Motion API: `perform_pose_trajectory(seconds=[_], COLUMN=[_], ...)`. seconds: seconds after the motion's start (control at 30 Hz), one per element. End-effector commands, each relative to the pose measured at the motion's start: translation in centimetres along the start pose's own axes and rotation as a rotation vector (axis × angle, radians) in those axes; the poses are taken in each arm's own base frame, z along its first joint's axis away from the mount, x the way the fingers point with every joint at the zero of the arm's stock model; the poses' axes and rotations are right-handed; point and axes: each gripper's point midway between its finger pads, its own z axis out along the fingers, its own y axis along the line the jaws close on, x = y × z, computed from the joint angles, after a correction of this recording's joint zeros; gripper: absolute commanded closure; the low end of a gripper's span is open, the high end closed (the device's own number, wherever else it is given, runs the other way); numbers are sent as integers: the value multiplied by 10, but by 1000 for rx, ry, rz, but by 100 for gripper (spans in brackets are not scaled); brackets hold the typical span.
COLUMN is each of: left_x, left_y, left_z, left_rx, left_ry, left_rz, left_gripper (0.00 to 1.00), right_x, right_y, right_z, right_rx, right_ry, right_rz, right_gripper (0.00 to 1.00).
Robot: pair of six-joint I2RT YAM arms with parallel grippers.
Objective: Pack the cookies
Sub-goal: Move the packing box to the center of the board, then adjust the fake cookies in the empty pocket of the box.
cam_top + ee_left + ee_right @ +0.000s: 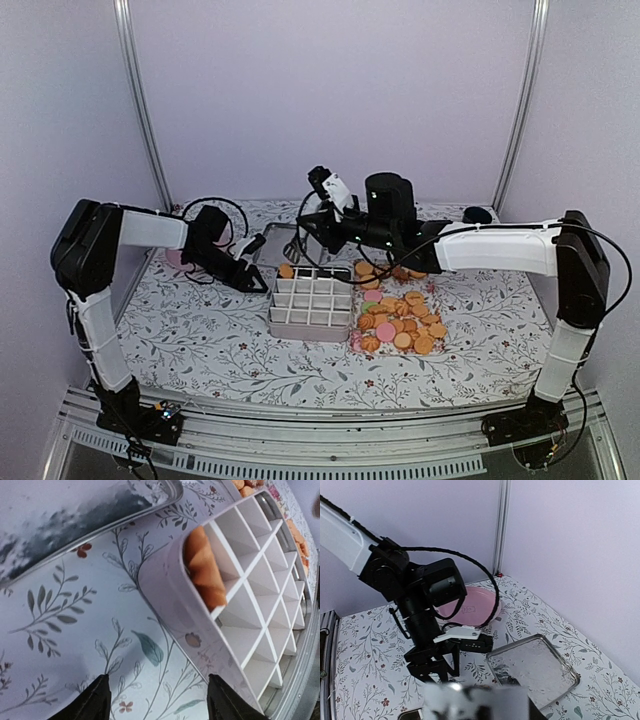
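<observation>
From above, the right hand (293,243) hangs over the far-left corner of the box (310,330). One cookie (286,270) sits just below it in the corner cell. I cannot tell here whether this hand is wide or narrow. The left hand (262,284) lies low over the table (200,340), just left of that same corner. The other cookies (400,320) are heaped beside the box, well off to the right hand's right.

From the left wrist, the fingers (95,702) stand wide with nothing between them. The box corner is just ahead and a little right, apart from both. The cookie leans on edge in its cell rather than lying flat. A metal tray (75,520) lies farther ahead.

From the right wrist, the hand's own fingers are behind the blur of a pale held utensil at the bottom edge, so its state is hidden here too. Ahead of it are the left arm and, beyond that, a pink plate (470,607).

The step looks like seating the first cookie. The right hand should lift straight up so its fingers neither drag the leaning cookie out nor shift the box. The left hand can brace the near wall lightly, without pushing it.
</observation>
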Motion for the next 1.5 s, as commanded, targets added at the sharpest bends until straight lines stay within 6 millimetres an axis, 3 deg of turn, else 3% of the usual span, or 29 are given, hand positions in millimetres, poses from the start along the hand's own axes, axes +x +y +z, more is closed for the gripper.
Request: perform_pose_trajectory(seconds=[0.0, 0.27, 0.47, 0.63, 1.2, 1.47], left_x=[8, 27, 35, 38, 36, 35], left_y=[7, 13, 21, 22, 21, 20], left_z=[-41, -78, -93, -102, -110, -110], left_rx=[6, -30, -49, -58, -60, -51], left_ry=[-62, -123, -152, -173, -194, -195], left_rz=[-46, -69, -95, -98, -98, -103], left_gripper=[33, 30, 28, 28, 28, 29], right_x=[-20, -13, -7, 0, 12, 6], right_y=[-4, 13, 25, 22, 22, 12], right_z=[22, 45, 54, 58, 67, 52], right_rx=[110, 149, 188, 225, 232, 284], right_ry=[-68, -60, -45, -29, -12, -12], right_rz=[-18, -28, -59, -78, -52, -55], right_gripper=[68, 68, 65, 64, 66, 70])
